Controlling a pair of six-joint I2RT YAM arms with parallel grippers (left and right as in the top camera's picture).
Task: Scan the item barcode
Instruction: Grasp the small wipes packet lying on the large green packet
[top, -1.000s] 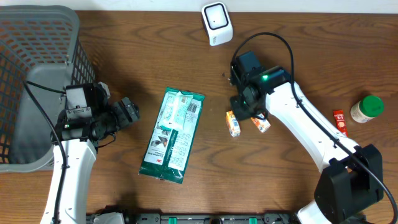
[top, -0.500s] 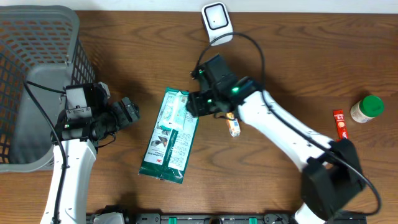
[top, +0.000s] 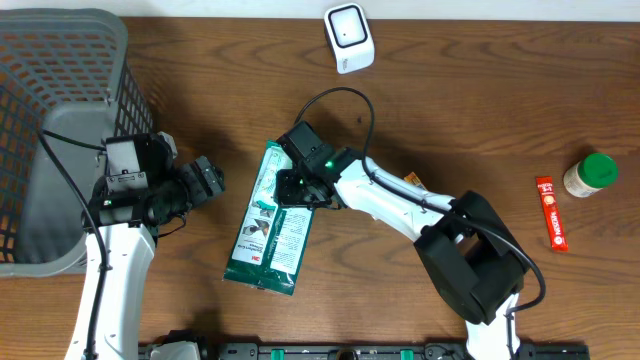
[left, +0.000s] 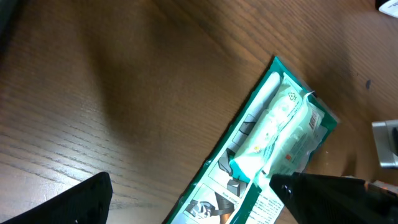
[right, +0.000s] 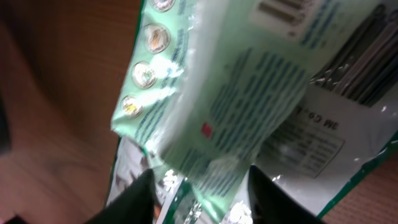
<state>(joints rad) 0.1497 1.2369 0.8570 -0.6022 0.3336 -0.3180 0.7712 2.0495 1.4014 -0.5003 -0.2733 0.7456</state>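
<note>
On the table's middle, the packet (top: 270, 240) lies flat, printed side up. The right gripper (top: 300, 188) is down over its upper end. The left gripper (top: 205, 180) hangs just beside it on the basket side, fingers spread wide and holding nothing.

In the right wrist view the right fingers (right: 134, 199) sit part-way apart with the crinkly film between them. Honestly I can't tell if they're pinching yet or only straddling it.

My take on doing this grab well:
- Pinch near one long edge at that upper end, not across the puffy middle, so the film doesn't slide out.
- Keep the fingers off what looks like a barcode strip (right: 280, 7), or the scanner (top: 349, 38) won't read it.
- Lift gently, because a floppy bag like this will probably droop from the grip.

As for direction, its long axis runs on a diagonal. The upper end points to the table's far side, leaning roughly toward the scanner, and the other end points back at the near edge. Probably only a small turn is needed to face the code at it.
</note>
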